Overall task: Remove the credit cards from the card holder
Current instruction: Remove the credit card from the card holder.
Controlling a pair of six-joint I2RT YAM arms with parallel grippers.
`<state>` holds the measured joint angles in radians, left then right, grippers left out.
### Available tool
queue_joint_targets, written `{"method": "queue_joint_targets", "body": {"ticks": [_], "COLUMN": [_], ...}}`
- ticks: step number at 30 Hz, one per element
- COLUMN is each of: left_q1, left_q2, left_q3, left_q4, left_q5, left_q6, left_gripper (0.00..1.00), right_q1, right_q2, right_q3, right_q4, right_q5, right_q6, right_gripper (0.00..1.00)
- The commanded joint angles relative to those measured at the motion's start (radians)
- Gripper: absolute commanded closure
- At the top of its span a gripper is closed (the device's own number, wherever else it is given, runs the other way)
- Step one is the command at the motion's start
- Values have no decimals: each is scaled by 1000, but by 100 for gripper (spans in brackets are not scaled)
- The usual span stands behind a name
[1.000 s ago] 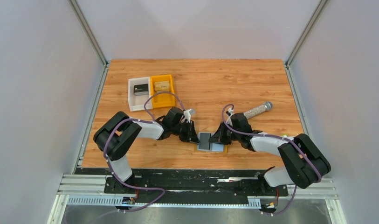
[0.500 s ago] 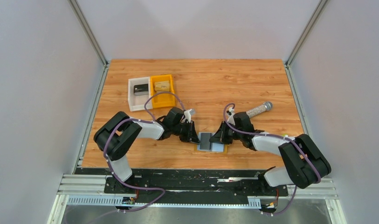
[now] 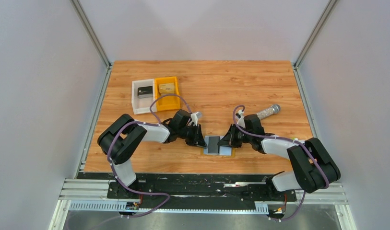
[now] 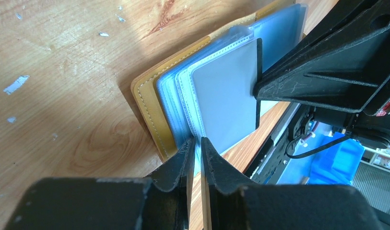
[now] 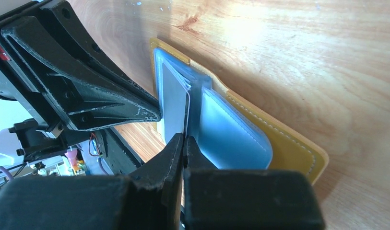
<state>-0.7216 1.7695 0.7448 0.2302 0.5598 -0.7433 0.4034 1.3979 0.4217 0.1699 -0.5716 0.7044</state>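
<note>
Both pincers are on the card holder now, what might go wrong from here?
1. The right pincer pinches just the edge of the card; it may slip off when pulling.
2. The left pincer holds only a thin sleeve, so the holder may lift or drag along with the card.
3. The holder lies close to the near edge of the table and might slide off.

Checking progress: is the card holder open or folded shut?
Open: the card holder lies spread flat, tan cover down, blue sleeves exposed.
</note>
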Motion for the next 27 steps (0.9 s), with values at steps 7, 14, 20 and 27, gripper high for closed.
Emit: {"method": "queue_joint_targets", "body": {"ticks": [7,14,20,27], "left_q1": [-15,-16,-15,-15], "left_q2": [46,41,39,31], "left_q3": [-6,-5,-2,3], "left_q4": [-106,-112,-114,-139], "left_q5": [-94,-95,-93,-100], "left_q6": [40,41,42,51], "left_gripper": [81,81,81,81], "right_q1": [-46,-53,-78,-93], "right_q2": [-39,-22,35,41], "right_q3": [-21,-12,-21,-33], "right_q4": [3,14,96,111], "right_q5": [-48,-113,-214,-224], "right_q6": [-34,-46,-10,-5], "right_gripper": [100,99,100,100]}}
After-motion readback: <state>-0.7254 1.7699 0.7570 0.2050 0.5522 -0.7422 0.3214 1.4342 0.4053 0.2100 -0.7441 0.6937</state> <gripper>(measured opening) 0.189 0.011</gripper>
